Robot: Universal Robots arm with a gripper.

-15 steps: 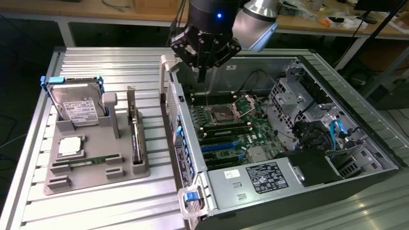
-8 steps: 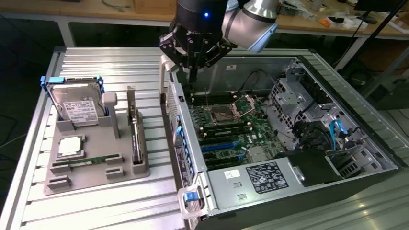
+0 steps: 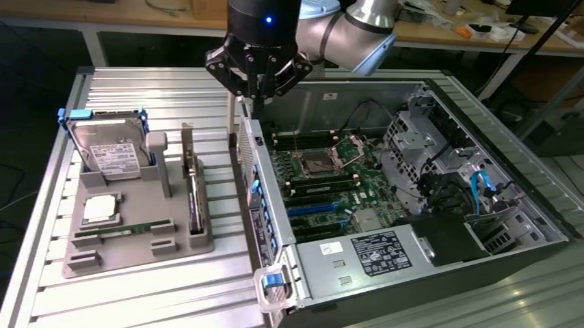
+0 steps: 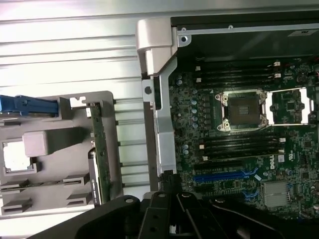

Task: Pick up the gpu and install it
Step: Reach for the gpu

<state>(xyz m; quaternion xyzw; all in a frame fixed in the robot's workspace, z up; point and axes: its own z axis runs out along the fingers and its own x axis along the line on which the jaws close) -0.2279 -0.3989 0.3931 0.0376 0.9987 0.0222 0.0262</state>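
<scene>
The gpu [image 3: 194,203] is dark with a silvery edge; its tray [image 3: 137,263] is plain grey. The hard drive [image 3: 108,154] is silver with a white label and a blue frame. The motherboard [image 3: 351,181] is green with blue slots [image 3: 315,208]. The claw [image 3: 258,109] is black, and the table [image 3: 137,301] is ribbed silver.

gpu [image 4: 98,144]: edge-on, face hidden | hard drive [image 4: 30,106]: cut by frame edge

The desk [image 3: 137,294] is ribbed bare metal with a dull sheen, and the holder [image 3: 119,254] looks like matt grey plastic. The gpu [image 3: 193,201] is a dark board with a silvery metal edge; the hard drive [image 3: 108,154] has a shiny metal face in blue plastic. The computer case [image 3: 365,102] is grey sheet metal, the claw [image 3: 258,96] smooth black
</scene>
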